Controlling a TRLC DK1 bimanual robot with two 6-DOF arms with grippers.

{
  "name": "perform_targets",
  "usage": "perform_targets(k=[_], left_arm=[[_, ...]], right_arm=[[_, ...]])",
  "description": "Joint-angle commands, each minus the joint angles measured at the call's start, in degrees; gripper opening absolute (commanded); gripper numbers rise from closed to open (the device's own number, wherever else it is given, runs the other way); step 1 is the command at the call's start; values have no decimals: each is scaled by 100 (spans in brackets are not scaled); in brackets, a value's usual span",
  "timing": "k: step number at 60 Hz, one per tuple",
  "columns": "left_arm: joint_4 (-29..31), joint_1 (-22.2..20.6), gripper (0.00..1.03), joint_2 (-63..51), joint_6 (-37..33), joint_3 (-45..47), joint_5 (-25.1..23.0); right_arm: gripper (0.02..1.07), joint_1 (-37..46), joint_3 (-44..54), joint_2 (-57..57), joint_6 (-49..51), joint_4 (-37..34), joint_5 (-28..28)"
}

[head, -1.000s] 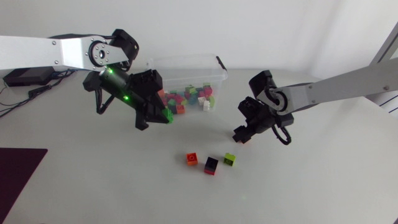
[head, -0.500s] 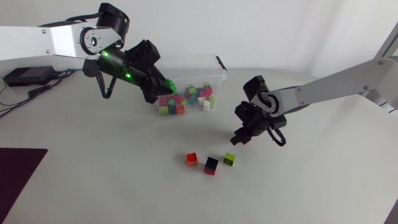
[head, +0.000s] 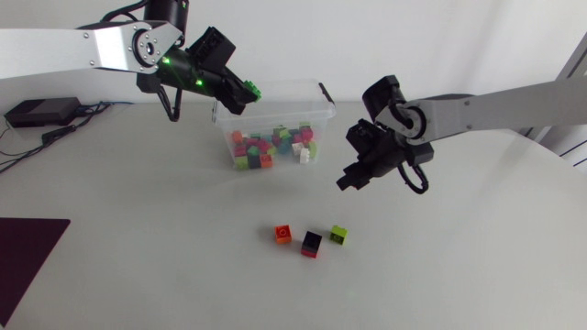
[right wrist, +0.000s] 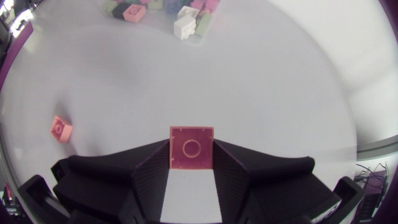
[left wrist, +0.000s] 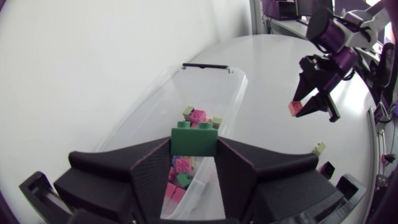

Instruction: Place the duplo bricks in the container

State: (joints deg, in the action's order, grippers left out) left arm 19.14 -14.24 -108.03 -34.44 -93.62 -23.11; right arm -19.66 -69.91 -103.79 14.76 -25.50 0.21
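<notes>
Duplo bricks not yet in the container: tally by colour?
red brick, on the table: 1
black brick, on the table: 1
lime brick, on the table: 1
orange brick, on the table: 1
green brick, in the left hand: 1
pinkish brick, in the right hand: 1
Total: 6

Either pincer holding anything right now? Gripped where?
Both. The left pincer holds a green brick by two opposite sides, over the container. The right pincer holds a pink brick, likewise by opposite sides.
</notes>
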Motion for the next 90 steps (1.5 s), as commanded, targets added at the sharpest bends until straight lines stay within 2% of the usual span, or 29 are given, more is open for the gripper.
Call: perform_targets(k=[1, 18, 27, 34, 37, 40, 42, 43, 45, 54, 65, 90], left_arm=[[-50, 53, 41, -359, 227, -393, 70], [-358, -9, 42, -658, 640, -701, 334], [-657, -17, 45, -790, 877, -789, 668], [-516, -44, 47, -1036, 947, -1053, 835], [-200, -70, 52, -1168, 947, -1299, 844], [2, -79, 68, -1256, 1009, -1518, 879], [55, -79, 81, -1265, 1035, -1580, 923], [82, -88, 92, -1273, 1053, -1615, 931], [108, -88, 100, -1273, 1088, -1659, 931], [178, -79, 100, -1018, 1229, -1571, 993], [249, -88, 100, -386, 1176, -982, 984], [521, -255, 100, 1117, 200, 793, 984]], right_arm=[[31, -126, -207, 201, -140, -193, -30], [31, -345, -603, 324, -237, -491, -47], [31, -407, -673, 394, -255, -571, -56], [31, -433, -664, 456, -264, -606, -65], [31, -433, -664, 500, -264, -623, -65], [31, -442, -673, 544, -264, -641, -65], [31, -451, -691, 588, -272, -667, -65], [31, -460, -708, 605, -272, -676, -65], [31, -477, -735, 632, -281, -694, -73], [31, -548, -990, 737, -360, -773, -73], [31, -653, -1429, 684, -404, -834, -65], [31, -706, -2659, 69, -474, -825, -73]])
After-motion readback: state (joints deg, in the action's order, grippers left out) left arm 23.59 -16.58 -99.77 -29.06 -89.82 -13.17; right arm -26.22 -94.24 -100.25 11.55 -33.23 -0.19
